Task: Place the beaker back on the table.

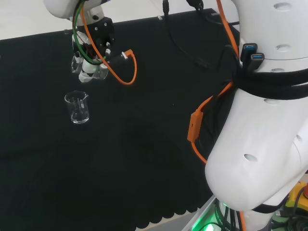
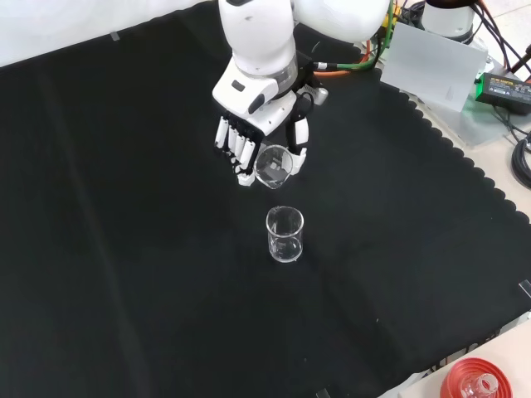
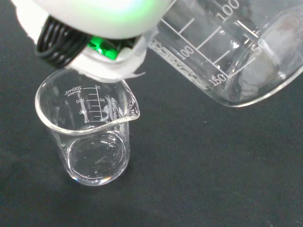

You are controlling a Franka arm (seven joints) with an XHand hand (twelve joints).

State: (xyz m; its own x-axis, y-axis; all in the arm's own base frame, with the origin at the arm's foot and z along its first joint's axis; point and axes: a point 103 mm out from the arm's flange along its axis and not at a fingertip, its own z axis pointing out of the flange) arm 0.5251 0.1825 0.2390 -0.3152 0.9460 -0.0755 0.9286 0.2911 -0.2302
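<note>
**Tilted beaker held above the surface, a second one standing below**

Closest to the wrist camera, a clear held beaker lies tipped well over, its printed scale lines sideways and its closed base in view. Beside it in that view a standing beaker sits upright on the cloth, spout to one side, with what may be a little clear liquid at the bottom, though that is hard to tell.

From the front, the hand hangs from the white arm over the middle of the surface. Its fingers curl down on the left and the thumb on the right, with the held beaker pinched between them, mouth tipped toward the camera. That beaker is clear of the cloth. The standing beaker rests just below it in the view, nearer the camera, apart from the hand.

Seen from the head camera, the hand is at upper left, the held beaker a faint glint at its left side, and the standing beaker stands below it on the cloth. An orange cable loops off the wrist.
</note>
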